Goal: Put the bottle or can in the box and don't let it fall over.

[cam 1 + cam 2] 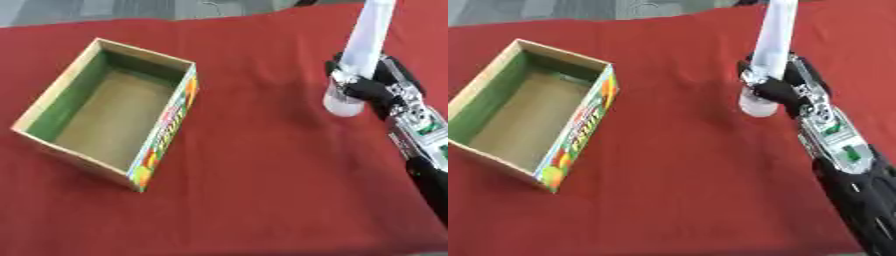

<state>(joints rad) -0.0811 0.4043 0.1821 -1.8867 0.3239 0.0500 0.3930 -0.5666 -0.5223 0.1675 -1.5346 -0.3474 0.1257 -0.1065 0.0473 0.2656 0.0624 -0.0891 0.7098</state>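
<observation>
A: What does the right eye view give that the left eye view doesn't?

B: More of the right arm (pixel 850 170), down its black forearm. The left eye view cuts that off but shows the whole box (pixel 109 112), near corner included.

A: And the right hand (pixel 785 92)?

B: Its fingers (pixel 372 90) are curled round one tall pale bottle (pixel 773 45), clamped low on its body. The bottle stands nearly upright, its base just below the fingers, clear of the red cloth (pixel 684 190).

A: The box?

B: One cardboard box, open-topped, nothing inside, well apart from the fingers on their left.

A: The left hand?

B: Out of view.
</observation>
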